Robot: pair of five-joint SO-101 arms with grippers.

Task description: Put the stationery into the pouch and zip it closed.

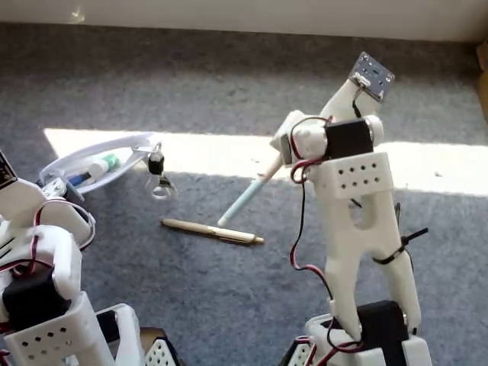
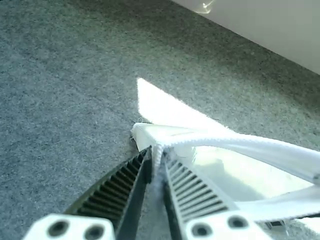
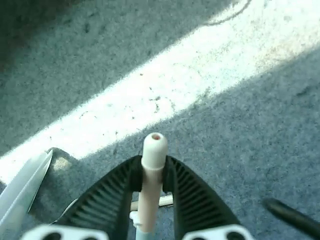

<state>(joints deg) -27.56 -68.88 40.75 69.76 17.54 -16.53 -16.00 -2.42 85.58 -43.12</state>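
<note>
A white see-through pouch (image 1: 99, 164) is held up open over the grey carpet at the left, with a few stationery items inside. Its zip pull with a black ring (image 1: 157, 169) hangs at the pouch's right end. My left gripper (image 2: 156, 160) is shut on the pouch's rim (image 2: 165, 137). My right gripper (image 3: 151, 175) is shut on a light-blue pen with a white cap (image 3: 152, 150), held slanting above the carpet (image 1: 248, 197). A gold pen (image 1: 213, 230) lies flat on the carpet below it, between the two arms.
A bright band of sunlight (image 1: 427, 164) crosses the carpet behind the pouch and the right arm. A pale wall (image 1: 305, 15) runs along the far edge. A thin black cable (image 3: 295, 217) lies near the right arm.
</note>
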